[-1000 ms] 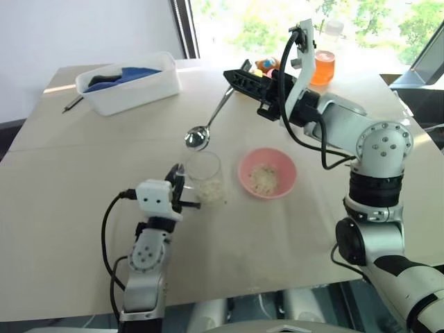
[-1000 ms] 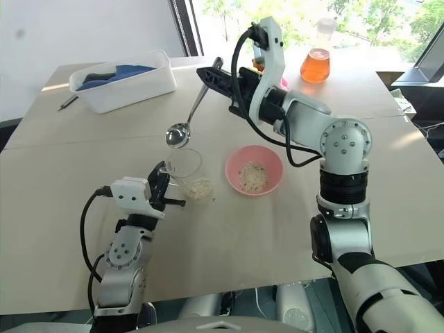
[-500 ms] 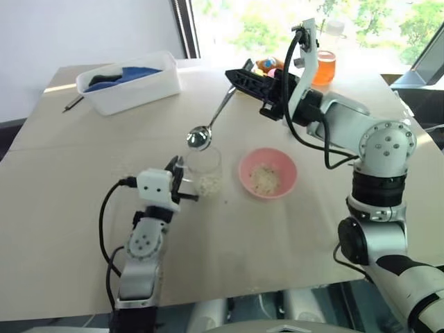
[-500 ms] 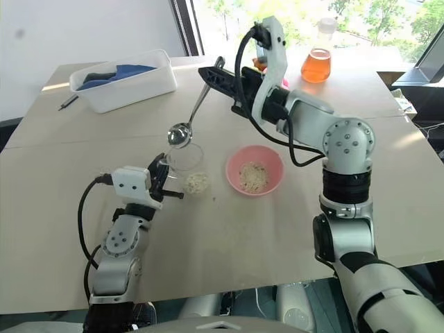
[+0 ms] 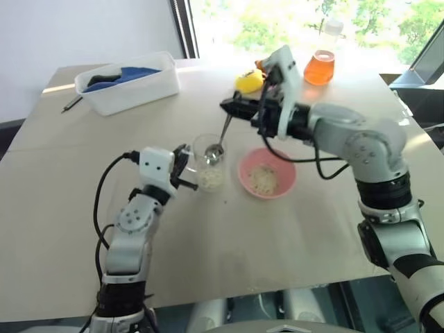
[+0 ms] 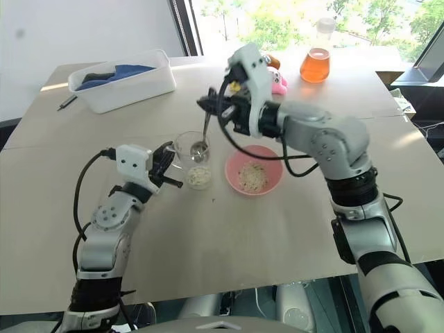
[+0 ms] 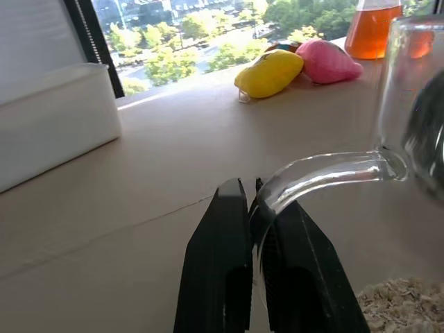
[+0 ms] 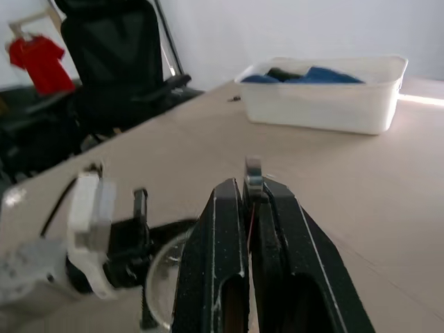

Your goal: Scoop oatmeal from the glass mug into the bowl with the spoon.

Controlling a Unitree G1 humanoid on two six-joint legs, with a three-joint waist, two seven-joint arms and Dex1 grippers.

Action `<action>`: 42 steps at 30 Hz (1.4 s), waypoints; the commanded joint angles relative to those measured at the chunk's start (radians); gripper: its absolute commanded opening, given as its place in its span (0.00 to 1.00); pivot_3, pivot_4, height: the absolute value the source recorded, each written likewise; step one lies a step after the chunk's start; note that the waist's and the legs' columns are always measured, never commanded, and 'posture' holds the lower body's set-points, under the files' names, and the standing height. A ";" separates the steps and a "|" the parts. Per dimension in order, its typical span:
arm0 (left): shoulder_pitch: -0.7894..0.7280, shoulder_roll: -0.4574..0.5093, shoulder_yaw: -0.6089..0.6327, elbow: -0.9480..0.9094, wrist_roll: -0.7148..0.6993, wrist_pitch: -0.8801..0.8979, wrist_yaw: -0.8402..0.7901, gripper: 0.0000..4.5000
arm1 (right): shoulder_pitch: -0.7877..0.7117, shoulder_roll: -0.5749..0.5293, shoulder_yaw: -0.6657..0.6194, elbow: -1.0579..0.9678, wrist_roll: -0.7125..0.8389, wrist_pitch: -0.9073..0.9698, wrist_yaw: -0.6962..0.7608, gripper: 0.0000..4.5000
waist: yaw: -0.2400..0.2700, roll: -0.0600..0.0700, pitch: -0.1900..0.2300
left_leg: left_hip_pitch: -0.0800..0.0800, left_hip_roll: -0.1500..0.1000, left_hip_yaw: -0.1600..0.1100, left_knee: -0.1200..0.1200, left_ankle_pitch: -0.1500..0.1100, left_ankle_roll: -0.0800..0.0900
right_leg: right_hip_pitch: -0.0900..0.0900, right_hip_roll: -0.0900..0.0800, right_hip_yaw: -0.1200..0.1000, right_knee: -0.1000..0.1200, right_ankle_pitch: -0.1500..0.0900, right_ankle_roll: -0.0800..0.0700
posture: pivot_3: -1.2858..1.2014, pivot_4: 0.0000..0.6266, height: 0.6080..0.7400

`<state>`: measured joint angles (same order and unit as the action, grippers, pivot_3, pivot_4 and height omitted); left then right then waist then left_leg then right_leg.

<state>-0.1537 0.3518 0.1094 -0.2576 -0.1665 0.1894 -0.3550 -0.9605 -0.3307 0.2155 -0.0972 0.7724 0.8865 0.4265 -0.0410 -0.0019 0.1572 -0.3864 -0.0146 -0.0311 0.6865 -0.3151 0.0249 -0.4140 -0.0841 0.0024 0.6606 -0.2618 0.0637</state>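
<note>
- The left gripper [image 5: 186, 168] with its two black fingers is pinched tight on the curved handle of the small clear glass mug [image 5: 209, 157].
- The mug is lifted a little above the pale wooden table [image 5: 277, 229] and tips slightly.
- A small heap of pale dry oatmeal [image 5: 211, 179] shows at the mug's low end; whether some lies on the table under it cannot be told.
- Just beside the mug, on its right, sits the small round pink bowl [image 5: 268, 174], with some oat flakes inside it.
- The right gripper [image 5: 229, 107] hangs above the mug, and its fingers are squeezed together on the thin handle of the shiny silver metal spoon [image 5: 218, 144].
- The spoon points down, and its oval end is inside the mug.
- Farther back on the left stands a white plastic tub [image 5: 132, 83] holding a blue cloth.
- Far back by the window are a yellow soft toy [image 5: 248, 82] and a glass flask of orange liquid [image 5: 320, 64].
</note>
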 commanded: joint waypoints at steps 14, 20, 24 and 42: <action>-0.199 0.144 0.003 0.210 -0.012 -0.020 -0.185 0.03 | 0.030 0.169 -0.078 0.108 -0.105 0.050 0.045 0.00 | -0.001 0.000 0.000 | 0.000 0.000 -0.001 0.000 0.001 -0.001 | -0.001 0.000 -0.001 0.000 0.000 0.000 | 0.52 0.24 1.00; -0.216 0.137 -0.007 0.262 -0.002 -0.064 -0.197 0.03 | -0.007 0.244 -0.256 0.144 -0.026 0.196 -0.070 0.00 | 0.000 0.000 0.000 | -0.001 -0.001 -0.002 0.000 0.001 -0.002 | -0.001 0.000 -0.001 0.000 0.000 0.000 | 0.52 0.24 1.00; -0.223 0.122 -0.016 0.292 0.005 -0.102 -0.192 0.03 | -0.041 0.248 -0.342 0.153 -0.002 0.239 -0.122 0.00 | -0.001 0.000 0.000 | 0.000 -0.002 -0.001 0.000 0.001 -0.002 | -0.001 0.000 -0.001 0.001 0.000 0.000 | 0.52 0.24 1.00; -0.281 0.063 -0.036 0.401 0.019 -0.187 -0.173 0.03 | -0.063 0.162 -0.283 0.086 -0.061 0.171 -0.057 0.00 | -0.001 0.000 0.000 | 0.000 -0.004 -0.002 0.000 0.001 -0.002 | -0.001 -0.001 -0.001 0.001 0.000 0.000 | 0.52 0.24 1.00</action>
<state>-0.4217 0.4184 0.0739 0.1456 -0.1511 0.0278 -0.5351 -1.0098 -0.1813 -0.0332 0.0183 0.6924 1.0633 0.3794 -0.0419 -0.0019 0.1573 -0.3867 -0.0187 -0.0328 0.6868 -0.3141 0.0233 -0.4148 -0.0846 0.0015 0.6620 -0.2617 0.0637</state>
